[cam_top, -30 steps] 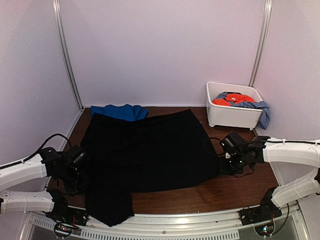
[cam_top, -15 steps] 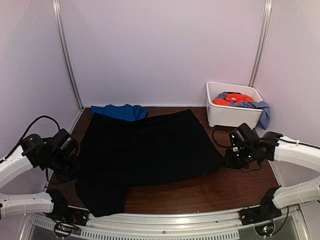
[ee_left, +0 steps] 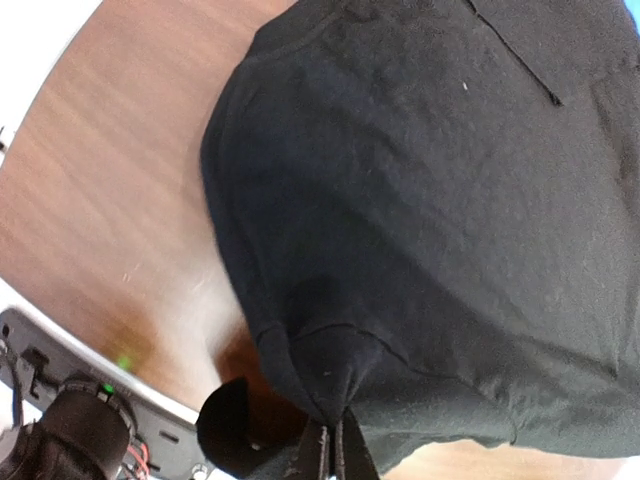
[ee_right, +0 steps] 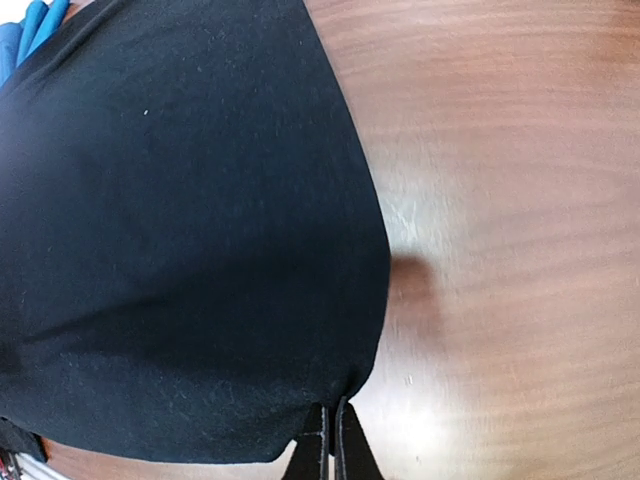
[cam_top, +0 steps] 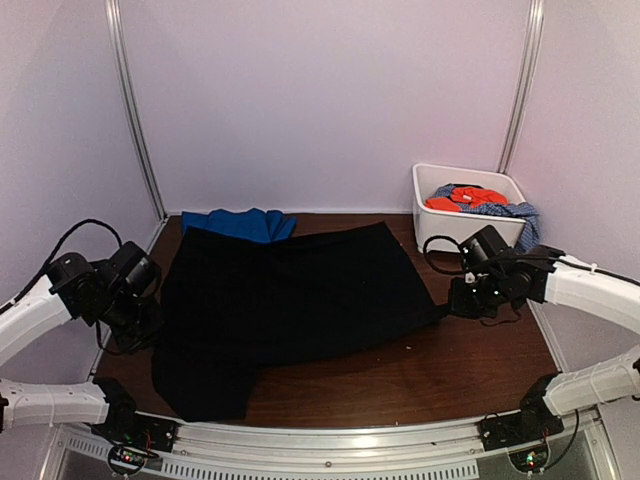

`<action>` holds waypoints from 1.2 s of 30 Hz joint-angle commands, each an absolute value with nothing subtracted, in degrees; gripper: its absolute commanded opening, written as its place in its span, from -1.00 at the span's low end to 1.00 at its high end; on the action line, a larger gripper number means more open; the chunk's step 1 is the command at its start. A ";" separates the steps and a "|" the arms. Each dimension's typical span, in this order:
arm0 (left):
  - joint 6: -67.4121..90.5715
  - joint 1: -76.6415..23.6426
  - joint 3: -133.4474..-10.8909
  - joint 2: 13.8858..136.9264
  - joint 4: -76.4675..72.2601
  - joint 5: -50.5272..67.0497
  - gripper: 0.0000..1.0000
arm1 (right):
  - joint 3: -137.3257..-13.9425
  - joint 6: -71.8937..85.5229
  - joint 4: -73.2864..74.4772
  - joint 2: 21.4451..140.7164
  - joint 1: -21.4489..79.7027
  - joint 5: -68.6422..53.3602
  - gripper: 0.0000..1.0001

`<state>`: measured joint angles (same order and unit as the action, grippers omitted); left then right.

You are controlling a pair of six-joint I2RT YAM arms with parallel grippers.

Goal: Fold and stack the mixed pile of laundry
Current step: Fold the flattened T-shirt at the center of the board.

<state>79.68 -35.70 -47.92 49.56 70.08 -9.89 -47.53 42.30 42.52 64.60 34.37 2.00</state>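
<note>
Lifting its two sides higher than before, the left tool point(ee_left: 335, 452) and right tool point(ee_right: 328, 440) stay pinched on the black cloth point(cam_top: 290, 290), pulling it flat over the table point(cam_top: 460, 370), ready for folding.

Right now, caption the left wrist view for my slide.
Left gripper pinching an edge of the black garment above the wooden table.
</note>
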 commanded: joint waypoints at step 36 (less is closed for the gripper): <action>55.71 -12.49 -50.07 74.95 41.07 -6.77 0.04 | -62.04 25.61 28.26 96.74 22.62 -1.04 -0.49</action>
